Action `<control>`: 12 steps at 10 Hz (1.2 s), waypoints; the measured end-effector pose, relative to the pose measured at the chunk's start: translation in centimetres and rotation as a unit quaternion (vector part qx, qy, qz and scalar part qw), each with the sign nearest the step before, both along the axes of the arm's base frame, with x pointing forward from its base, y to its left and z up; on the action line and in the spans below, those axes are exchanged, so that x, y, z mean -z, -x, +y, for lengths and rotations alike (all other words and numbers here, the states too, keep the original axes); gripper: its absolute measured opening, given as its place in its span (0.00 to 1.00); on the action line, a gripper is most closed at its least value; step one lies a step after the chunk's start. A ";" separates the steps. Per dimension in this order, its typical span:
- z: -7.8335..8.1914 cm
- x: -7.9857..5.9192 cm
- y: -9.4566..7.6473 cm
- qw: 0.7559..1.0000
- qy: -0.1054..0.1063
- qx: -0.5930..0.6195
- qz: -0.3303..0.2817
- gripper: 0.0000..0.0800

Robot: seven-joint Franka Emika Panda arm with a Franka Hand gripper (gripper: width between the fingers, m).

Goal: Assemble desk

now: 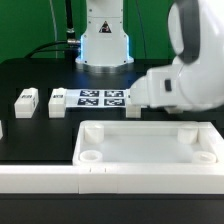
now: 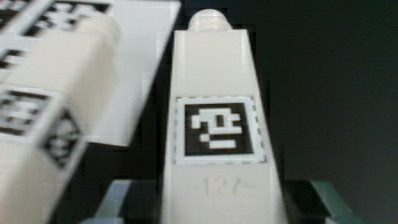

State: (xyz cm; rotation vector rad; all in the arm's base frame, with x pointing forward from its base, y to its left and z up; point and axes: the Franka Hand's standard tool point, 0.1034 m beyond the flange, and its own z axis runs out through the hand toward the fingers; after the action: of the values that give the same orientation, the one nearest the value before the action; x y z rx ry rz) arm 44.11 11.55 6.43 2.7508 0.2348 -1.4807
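A white desk tray [image 1: 150,148] lies nearest on the black tabletop [image 1: 30,72], with two desk legs [image 1: 25,99] at the exterior view's left and the arm [image 1: 190,80] beside the marker board [image 1: 100,97].

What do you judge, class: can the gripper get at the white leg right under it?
Probably yes: the leg lies between the jaws of the gripper, which seem to touch both its sides; the neighbouring leg lies apart.

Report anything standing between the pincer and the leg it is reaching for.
Nothing visible does: the leg lies straight between the jaws of the pincer. A second leg lies close beside it, outside them.
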 end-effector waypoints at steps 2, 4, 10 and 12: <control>-1.1 -4.9 -1.7 1.000 -0.007 0.007 -0.027 0.36; -1.0 -5.5 -3.0 0.997 -0.015 0.006 -0.079 0.36; -3.2 -11.7 -11.9 0.960 -0.057 0.007 -0.275 0.36; -2.9 -10.6 -11.2 0.943 -0.060 0.005 -0.329 0.36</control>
State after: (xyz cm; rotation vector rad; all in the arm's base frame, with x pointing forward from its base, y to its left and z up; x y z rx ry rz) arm 55.32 8.67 17.06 3.1437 0.2976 -0.4872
